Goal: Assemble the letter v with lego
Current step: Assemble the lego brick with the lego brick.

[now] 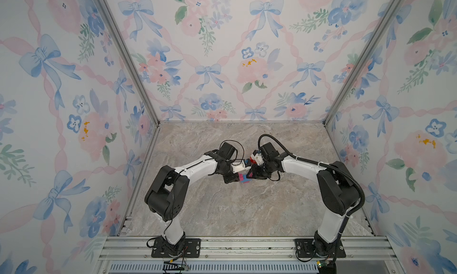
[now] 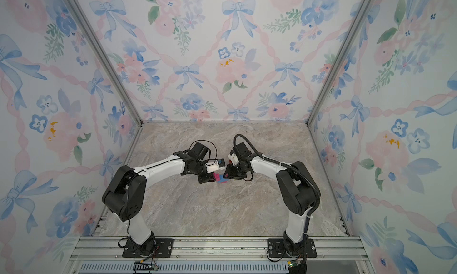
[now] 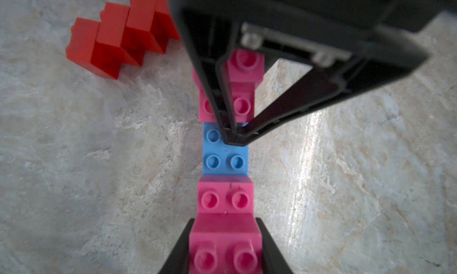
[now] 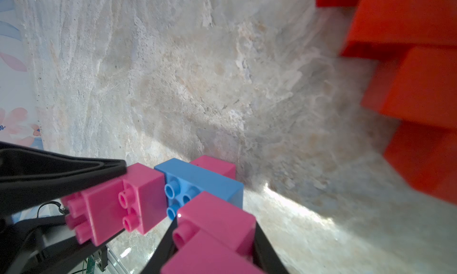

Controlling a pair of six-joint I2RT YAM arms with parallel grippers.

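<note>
Marbled tabletop (image 3: 74, 161) bears stepped red lego (image 3: 116, 37) and pink-blue lego row (image 3: 225, 159)

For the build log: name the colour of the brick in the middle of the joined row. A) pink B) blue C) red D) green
B: in the left wrist view the blue brick sits between pink bricks on either side.
</note>
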